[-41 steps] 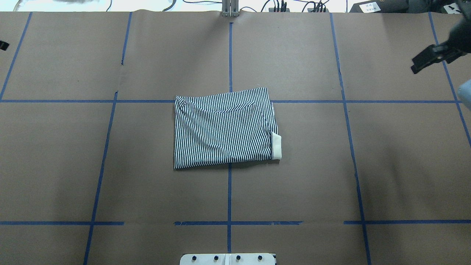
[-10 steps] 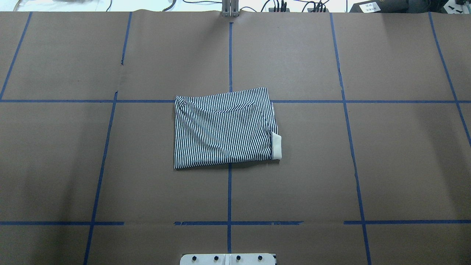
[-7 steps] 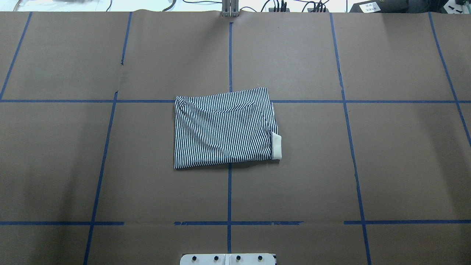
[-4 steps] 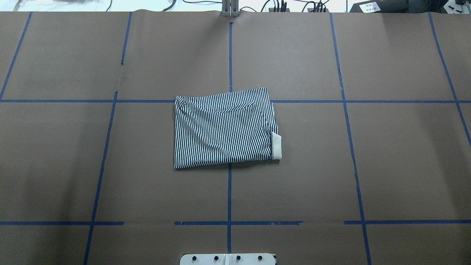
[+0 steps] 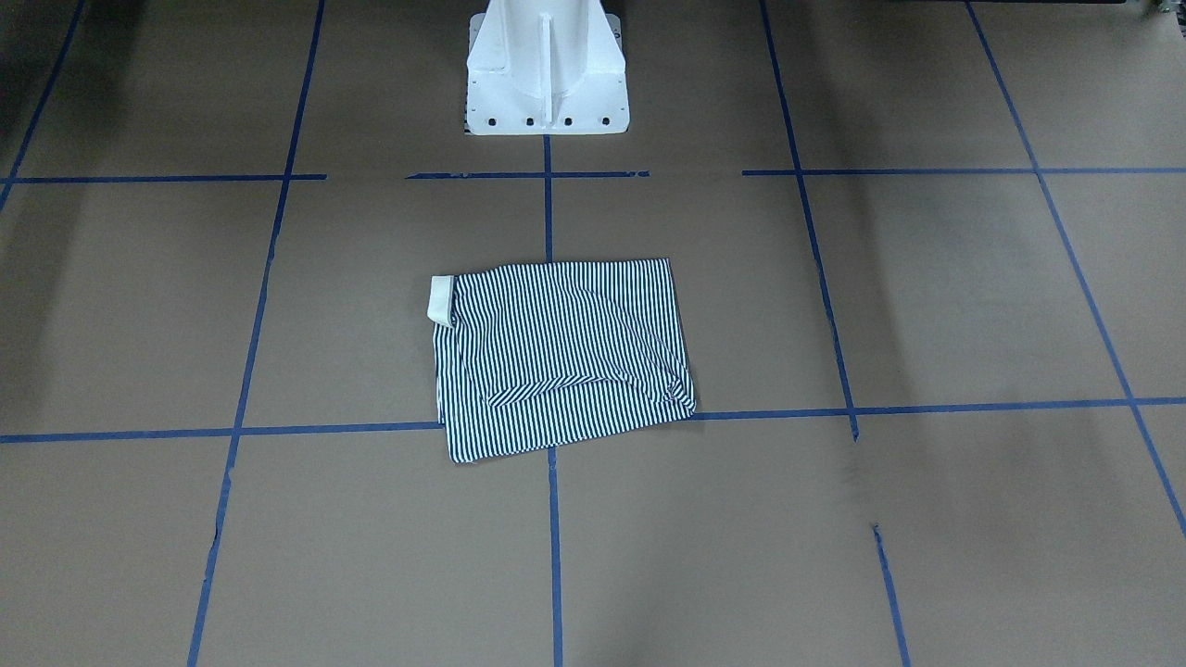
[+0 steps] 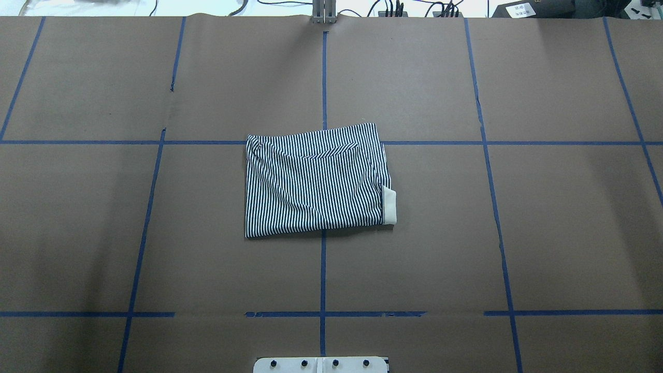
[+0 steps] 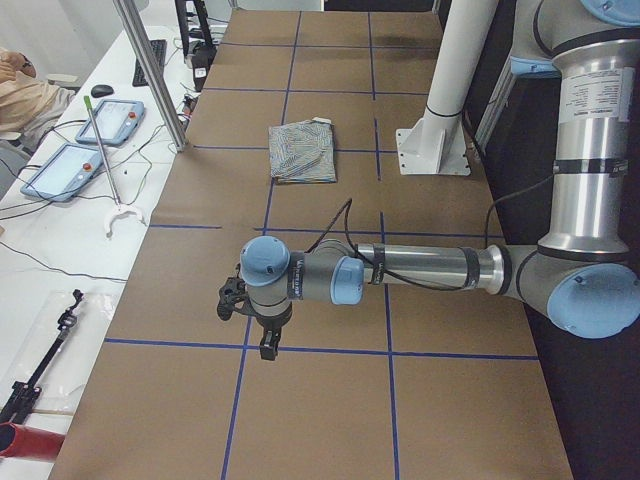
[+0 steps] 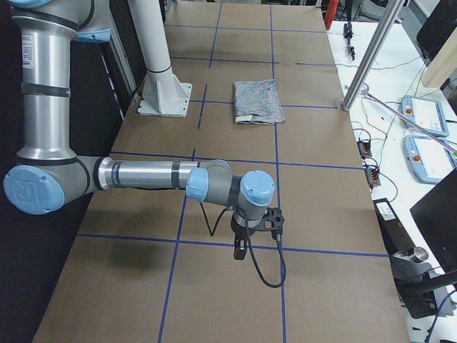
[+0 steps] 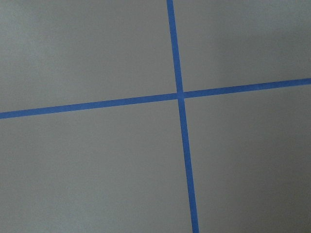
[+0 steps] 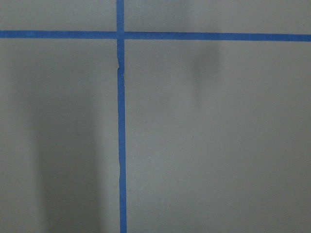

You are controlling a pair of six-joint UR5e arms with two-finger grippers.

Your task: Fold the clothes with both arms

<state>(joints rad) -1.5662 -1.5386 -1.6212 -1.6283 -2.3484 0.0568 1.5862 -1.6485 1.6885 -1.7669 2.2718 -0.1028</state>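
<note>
Left arm and right arm stretch level, well out from the white pedestal on opposite sides; left gripper and right gripper point downward (jaw spacing unreadable).

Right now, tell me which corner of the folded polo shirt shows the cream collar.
The corner on the robot's right, nearest its white base: the cream collar sticks out there; others show only stripes.

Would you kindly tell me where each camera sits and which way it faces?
Front-facing: across the table, facing the robot; shirt, white pedestal, no arms.
Overhead: behind the robot, looking forward and down; shirt, pedestal edge, no arms.
Exterior left: table's left end; left arm near.
Exterior right: table's right end; right arm near.
Left wrist: down onto crossed tape only.
Right wrist: likewise.
Shared: all exterior views show the shirt.
</note>
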